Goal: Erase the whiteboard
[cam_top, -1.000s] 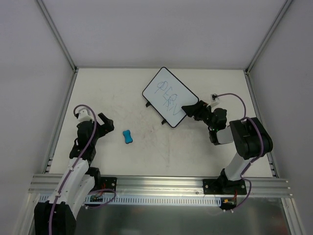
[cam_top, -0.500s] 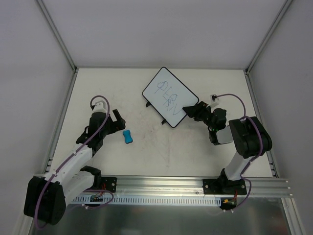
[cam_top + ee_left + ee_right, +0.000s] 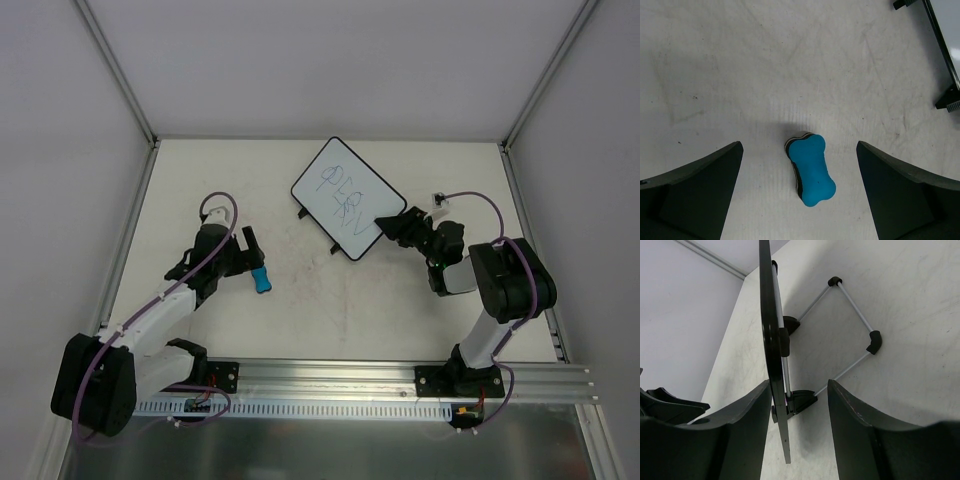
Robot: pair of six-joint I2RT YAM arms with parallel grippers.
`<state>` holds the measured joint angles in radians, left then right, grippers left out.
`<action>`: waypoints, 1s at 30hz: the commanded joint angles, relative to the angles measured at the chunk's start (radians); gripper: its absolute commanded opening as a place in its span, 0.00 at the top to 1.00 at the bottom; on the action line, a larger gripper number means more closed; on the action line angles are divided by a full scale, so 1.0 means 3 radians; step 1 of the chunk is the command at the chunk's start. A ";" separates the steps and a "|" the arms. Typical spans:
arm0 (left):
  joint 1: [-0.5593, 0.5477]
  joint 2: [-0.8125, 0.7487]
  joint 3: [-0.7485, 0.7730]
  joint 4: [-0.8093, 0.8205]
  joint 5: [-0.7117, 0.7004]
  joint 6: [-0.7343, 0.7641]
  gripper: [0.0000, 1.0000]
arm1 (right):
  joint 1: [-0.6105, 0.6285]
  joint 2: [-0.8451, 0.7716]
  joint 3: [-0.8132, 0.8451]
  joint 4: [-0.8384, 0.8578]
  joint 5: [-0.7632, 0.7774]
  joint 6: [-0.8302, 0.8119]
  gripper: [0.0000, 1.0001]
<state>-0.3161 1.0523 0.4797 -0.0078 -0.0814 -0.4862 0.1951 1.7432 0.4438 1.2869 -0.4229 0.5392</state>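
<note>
The whiteboard (image 3: 345, 195) lies tilted at the back middle of the table, with blue-grey scribbles on it. My right gripper (image 3: 386, 222) reaches its lower right edge. In the right wrist view that edge (image 3: 771, 330) runs edge-on between the fingers of the gripper (image 3: 800, 382). It lies close against the left finger, and a clear gap stays to the right one. A blue bone-shaped eraser (image 3: 261, 279) lies at the left of the table. My left gripper (image 3: 254, 255) hangs wide open over it, the eraser (image 3: 811, 170) lying between the two fingers of the gripper (image 3: 799, 146), untouched.
A thin wire stand (image 3: 855, 305) with black feet props the board from below. Two black tabs (image 3: 950, 100) of the board show at the right of the left wrist view. Metal rails (image 3: 330, 375) frame the table, and white walls close it in.
My left arm has swung right and forward, bringing its open gripper over the eraser. My right gripper's jaws have narrowed round the board's edge.
</note>
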 commanded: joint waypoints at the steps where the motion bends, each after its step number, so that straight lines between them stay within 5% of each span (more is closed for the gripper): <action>1: -0.0051 0.0036 0.0150 -0.0086 0.0062 0.0133 0.01 | -0.0032 -0.0068 0.0044 0.0752 0.0044 -0.0013 0.49; 6: -0.0051 0.0082 0.0339 -0.0561 0.0097 -0.0173 0.01 | -0.0042 -0.0073 0.0039 0.0757 0.0039 -0.0008 0.48; 21: -0.0128 -0.0067 0.0135 -0.0669 0.0062 -0.0767 0.01 | -0.0047 -0.0048 0.0054 0.0752 0.0019 0.0002 0.54; 30: -0.0403 0.0363 0.0293 -0.0720 -0.0168 -0.0900 0.04 | -0.0047 -0.0033 0.0065 0.0752 0.0003 -0.0003 0.61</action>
<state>-0.3981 1.1290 0.5259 -0.1978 -0.0879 -0.7238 0.1867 1.7428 0.4438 1.2926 -0.4290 0.5465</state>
